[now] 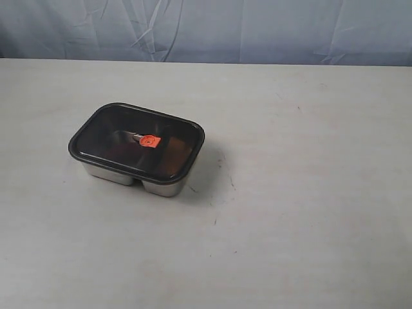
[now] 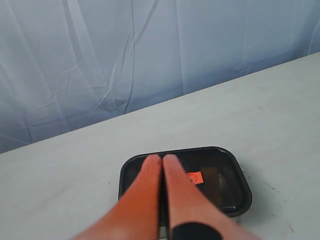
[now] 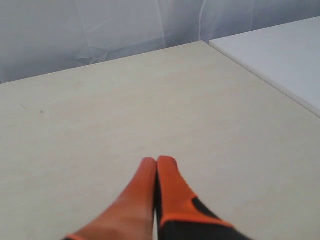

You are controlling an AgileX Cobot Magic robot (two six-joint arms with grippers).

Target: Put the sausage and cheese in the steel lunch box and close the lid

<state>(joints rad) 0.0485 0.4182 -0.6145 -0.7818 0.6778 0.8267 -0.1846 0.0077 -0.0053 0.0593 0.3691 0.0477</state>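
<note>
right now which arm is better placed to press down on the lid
Left. The left fingers, shut, point at the lid; the right fingers face only bare table.

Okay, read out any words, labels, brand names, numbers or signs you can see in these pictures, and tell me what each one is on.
No text can be read in any view.
Orange valve tab at the centre of the lid: any marking on it is too small and blurred to read.
Steel lunch box, table, left gripper, right gripper: no lettering visible.
</note>
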